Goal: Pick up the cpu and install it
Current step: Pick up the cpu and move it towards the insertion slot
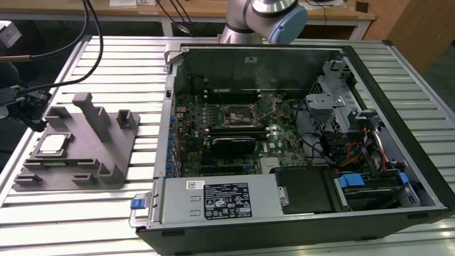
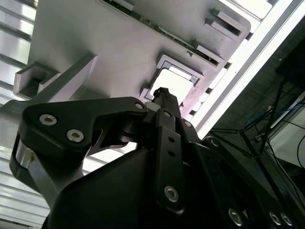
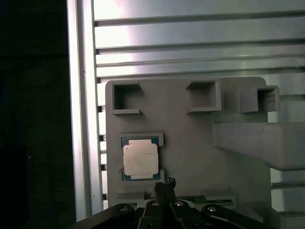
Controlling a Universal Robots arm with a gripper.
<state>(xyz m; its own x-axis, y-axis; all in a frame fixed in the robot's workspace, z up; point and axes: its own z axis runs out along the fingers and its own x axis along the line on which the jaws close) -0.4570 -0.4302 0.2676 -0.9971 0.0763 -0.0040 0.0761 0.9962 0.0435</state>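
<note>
Currently we find the gripper (image 3: 164, 186) pressed together, empty | cpu (image 3: 140, 159) flat in the grey fixture (image 3: 190, 152) pocket | just beside the tips, not touching.

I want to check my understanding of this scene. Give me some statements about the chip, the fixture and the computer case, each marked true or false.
1. The chip lies in a recess of the grey fixture. True.
2. The gripper holds the chip. False: the chip lies in the fixture, and the gripper is near it.
3. The computer case is open, and its motherboard is visible. True.
4. The fixture stands inside the case. False: it rests on the slatted table, at the exterior view's left of the case.
</note>
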